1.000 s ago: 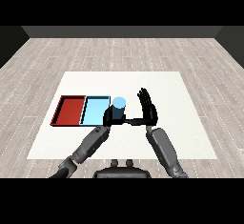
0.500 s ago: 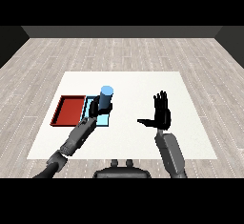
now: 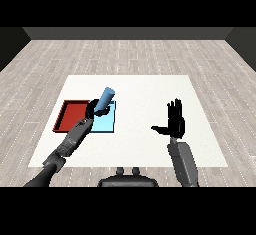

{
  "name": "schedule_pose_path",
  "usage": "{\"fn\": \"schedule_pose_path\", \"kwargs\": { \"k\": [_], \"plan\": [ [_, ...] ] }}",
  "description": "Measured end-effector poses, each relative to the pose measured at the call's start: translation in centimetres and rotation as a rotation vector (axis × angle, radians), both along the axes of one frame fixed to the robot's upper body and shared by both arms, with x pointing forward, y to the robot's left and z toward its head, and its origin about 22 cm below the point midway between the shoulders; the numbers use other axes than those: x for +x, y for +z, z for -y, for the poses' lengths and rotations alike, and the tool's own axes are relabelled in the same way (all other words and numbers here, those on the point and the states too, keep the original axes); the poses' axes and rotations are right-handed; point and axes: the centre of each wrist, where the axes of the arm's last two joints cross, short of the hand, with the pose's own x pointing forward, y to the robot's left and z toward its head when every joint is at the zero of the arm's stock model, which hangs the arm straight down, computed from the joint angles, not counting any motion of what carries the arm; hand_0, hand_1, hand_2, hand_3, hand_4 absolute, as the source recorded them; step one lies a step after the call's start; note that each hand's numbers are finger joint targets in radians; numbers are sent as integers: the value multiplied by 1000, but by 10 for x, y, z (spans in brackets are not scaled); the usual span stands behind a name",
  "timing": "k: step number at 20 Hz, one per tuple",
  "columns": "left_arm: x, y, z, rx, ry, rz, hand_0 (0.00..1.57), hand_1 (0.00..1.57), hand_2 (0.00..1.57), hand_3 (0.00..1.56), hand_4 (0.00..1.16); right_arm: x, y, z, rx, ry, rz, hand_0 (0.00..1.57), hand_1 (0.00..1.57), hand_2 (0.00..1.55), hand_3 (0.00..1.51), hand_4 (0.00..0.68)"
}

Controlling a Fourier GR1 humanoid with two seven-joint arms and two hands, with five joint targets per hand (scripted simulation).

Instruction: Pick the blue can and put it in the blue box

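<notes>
The blue can (image 3: 105, 99) is tilted to the right, held above the light blue tray (image 3: 106, 124). My left hand (image 3: 96, 109) is curled round the can's lower end, over the tray's left part. At the right of the table my right hand (image 3: 175, 122) stands upright with straight fingers and thumb out to the left, holding nothing.
A red tray (image 3: 71, 115) lies directly left of the light blue tray, touching it. The white table (image 3: 145, 91) ends in edges on all sides, with wooden floor beyond.
My left hand has carried the can further left and tilted it over the light blue tray. My right hand has drifted slightly right and stays open.
</notes>
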Motion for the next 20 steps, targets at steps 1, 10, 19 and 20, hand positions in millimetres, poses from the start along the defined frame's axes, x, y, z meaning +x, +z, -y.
{"fn": "schedule_pose_path", "kwargs": {
  "k": [1, 10, 19, 20],
  "plan": [
    [2, -2, -4, 29, 18, -36, 1437, 1437, 1353, 1181, 940, 1, -1, 2, 1, -5, -2, 0, 0, 0, 0, 0],
    [-13, -50, -10, 152, 165, -419, 1321, 1321, 1152, 203, 752, 3, -16, 6, 27, -20, -26, 0, 0, 0, 0, 0],
    [-14, -56, -13, 91, 253, -523, 0, 0, 0, 0, 0, 4, -25, 15, -3, -38, -39, 0, 0, 0, 0, 0],
    [-13, -55, -11, 95, 247, -523, 0, 0, 0, 0, 0, 4, -25, 12, 4, -39, -34, 0, 0, 0, 0, 0]
  ]
}}
